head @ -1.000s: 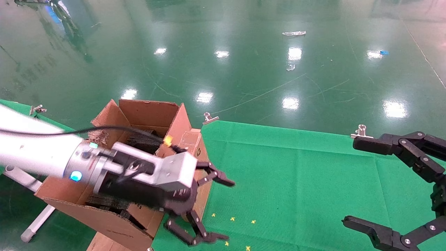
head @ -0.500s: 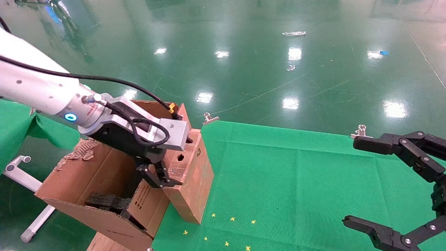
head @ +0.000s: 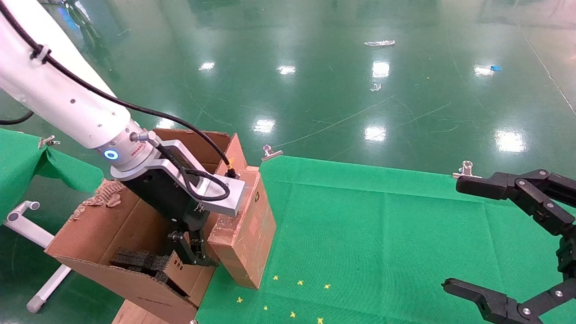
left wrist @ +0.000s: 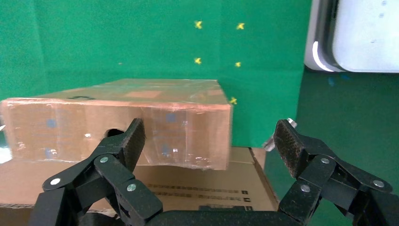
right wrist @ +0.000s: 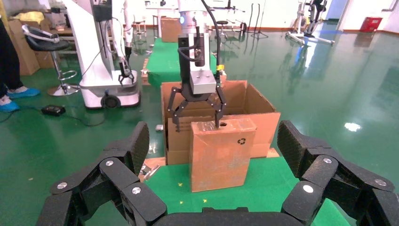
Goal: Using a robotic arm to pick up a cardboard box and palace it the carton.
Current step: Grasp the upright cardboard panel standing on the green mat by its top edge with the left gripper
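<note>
The cardboard box [head: 249, 229] stands upright at the green table's left edge, leaning against the carton [head: 189, 135]. Its top face has a round hole, and a recycling mark shows on the side [right wrist: 241, 141]. My left gripper [head: 192, 252], on the robotic arm [head: 67, 103], points down over the box's top end. It is open: one finger [left wrist: 127, 141] is at the hole and the other [left wrist: 287, 146] hangs past the box's end over a carton flap [left wrist: 207, 183]. Nothing is gripped. Black foam [head: 135, 261] lies inside the carton. My right gripper [head: 456, 234] is parked open at the right.
The green cloth table [head: 382, 234] carries small yellow marks [head: 299, 282] near the box and metal clips [head: 270, 153] along its far edge. A white tube frame [head: 27, 216] stands left of the carton. Another white robot base [right wrist: 101, 70] stands beyond on the green floor.
My left arm swung up and back from in front of the carton, turned its gripper downward and lowered it over the box's top end. The box and right gripper stayed still.
</note>
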Controlling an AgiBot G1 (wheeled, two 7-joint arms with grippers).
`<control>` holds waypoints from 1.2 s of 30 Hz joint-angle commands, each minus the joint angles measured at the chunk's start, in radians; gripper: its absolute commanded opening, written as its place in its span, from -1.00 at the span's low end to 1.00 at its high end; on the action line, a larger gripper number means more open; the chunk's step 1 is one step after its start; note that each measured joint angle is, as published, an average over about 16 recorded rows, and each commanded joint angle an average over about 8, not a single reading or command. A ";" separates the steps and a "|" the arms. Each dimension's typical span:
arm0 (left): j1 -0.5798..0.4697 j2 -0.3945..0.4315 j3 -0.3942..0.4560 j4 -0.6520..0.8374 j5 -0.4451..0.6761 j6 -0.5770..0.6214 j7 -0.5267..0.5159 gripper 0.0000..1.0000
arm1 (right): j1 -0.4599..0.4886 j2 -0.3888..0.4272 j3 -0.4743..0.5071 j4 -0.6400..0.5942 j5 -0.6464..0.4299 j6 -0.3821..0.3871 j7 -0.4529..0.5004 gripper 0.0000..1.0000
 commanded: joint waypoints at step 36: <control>0.071 0.000 0.099 0.353 -0.212 -0.213 -0.659 1.00 | 0.001 0.001 -0.003 0.000 0.002 0.001 -0.001 1.00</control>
